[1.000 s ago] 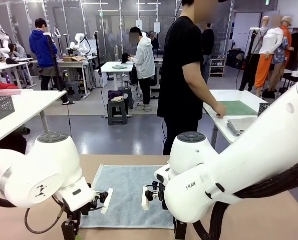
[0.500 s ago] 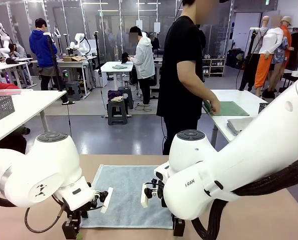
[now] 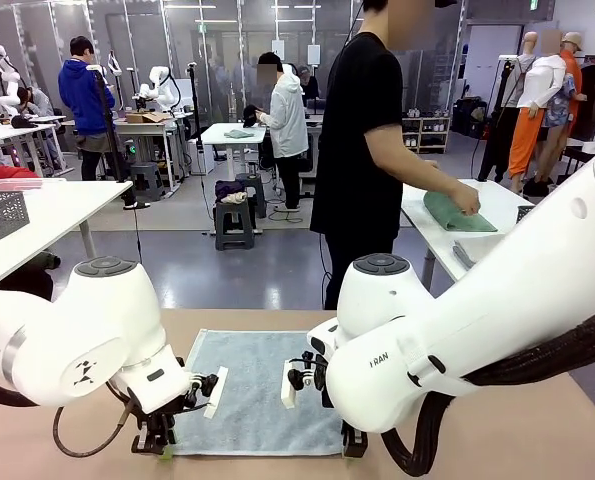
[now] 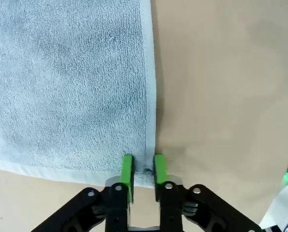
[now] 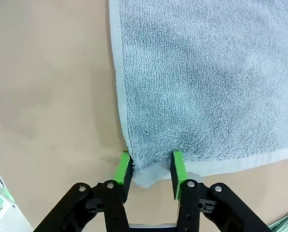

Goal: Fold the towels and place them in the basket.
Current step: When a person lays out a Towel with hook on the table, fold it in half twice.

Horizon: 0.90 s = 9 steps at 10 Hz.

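Two grippers are down on one towel, each at a near corner. On the left, the left gripper (image 4: 143, 170) has its jaws drawn narrow, pinching the very tip of the towel (image 4: 71, 82) at the hem. The rest of the cloth lies flat ahead of the jaws and off to one side, with bare table (image 4: 221, 96) on the other.

That's a thin bite. My worry is that the hem slides out once the arm lifts, since so little fabric sits between the pads.

Across the middle, the towel lies smooth and square between the two grippers.

Over to the right gripper (image 5: 150, 170): its jaws stand wider, one either side of the other near corner, with the fabric buckled into a small hump between them. It isn't a hold yet, and how firm it will be I can't tell. A bunched grip may give way unevenly, or carry a crease into the fold.

If either corner drops, or one arm rises faster than the other, the fold goes skewed and the cloth drags across the table.

Far beyond the jaws, at the right, a person's hand (image 3: 465, 203) rests on a green towel (image 3: 455, 214) on another table.
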{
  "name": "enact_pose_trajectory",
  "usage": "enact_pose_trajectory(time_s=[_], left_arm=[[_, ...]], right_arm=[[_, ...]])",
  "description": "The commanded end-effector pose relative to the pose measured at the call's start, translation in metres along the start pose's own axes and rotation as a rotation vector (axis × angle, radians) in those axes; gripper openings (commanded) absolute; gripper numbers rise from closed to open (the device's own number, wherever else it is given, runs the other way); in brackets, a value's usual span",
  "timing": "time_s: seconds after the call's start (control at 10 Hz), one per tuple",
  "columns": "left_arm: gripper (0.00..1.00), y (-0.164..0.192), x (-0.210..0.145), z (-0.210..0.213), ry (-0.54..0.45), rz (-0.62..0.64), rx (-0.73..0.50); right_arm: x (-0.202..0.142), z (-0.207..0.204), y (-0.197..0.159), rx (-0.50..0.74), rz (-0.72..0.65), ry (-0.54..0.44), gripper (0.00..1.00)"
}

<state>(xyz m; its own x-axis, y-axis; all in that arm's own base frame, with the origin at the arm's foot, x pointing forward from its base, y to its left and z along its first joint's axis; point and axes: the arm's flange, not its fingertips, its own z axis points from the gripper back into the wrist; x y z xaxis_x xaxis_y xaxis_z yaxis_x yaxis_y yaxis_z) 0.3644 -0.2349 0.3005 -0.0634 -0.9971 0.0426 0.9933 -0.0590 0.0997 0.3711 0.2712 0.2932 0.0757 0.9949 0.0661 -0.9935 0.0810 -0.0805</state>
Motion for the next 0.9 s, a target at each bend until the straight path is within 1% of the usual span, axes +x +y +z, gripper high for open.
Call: enact_pose_trajectory(time_s=[0.0,0.1,0.2,0.3,0.4,0.5,0.8], left_arm=[[0.01,0.009,-0.003,0.002,0.018,-0.021,-0.022],[0.0,0.011,-0.003,0.003,0.019,-0.02,-0.02],[0.0,0.012,-0.004,0.005,0.018,-0.021,-0.02],[0.0,0.013,-0.004,0.007,0.019,-0.021,-0.019],[0.0,0.014,-0.004,0.009,0.017,-0.025,-0.019],[0.0,0.014,-0.003,0.011,0.017,-0.032,-0.025],[0.0,0.012,-0.001,0.016,0.0,-0.047,-0.051]], right_arm=[[-0.002,0.002,-0.003,0.004,0.0,0.029,0.2],[-0.001,0.003,-0.004,0.003,0.002,0.033,0.27],[-0.001,0.005,-0.004,0.002,0.004,0.037,0.01],[0.0,0.006,-0.005,0.0,0.006,0.039,0.07],[0.001,0.008,-0.006,-0.002,0.013,0.044,0.0],[0.001,0.01,-0.006,0.003,0.035,0.053,0.0],[0.002,0.014,-0.008,-0.006,0.016,0.06,0.0]])
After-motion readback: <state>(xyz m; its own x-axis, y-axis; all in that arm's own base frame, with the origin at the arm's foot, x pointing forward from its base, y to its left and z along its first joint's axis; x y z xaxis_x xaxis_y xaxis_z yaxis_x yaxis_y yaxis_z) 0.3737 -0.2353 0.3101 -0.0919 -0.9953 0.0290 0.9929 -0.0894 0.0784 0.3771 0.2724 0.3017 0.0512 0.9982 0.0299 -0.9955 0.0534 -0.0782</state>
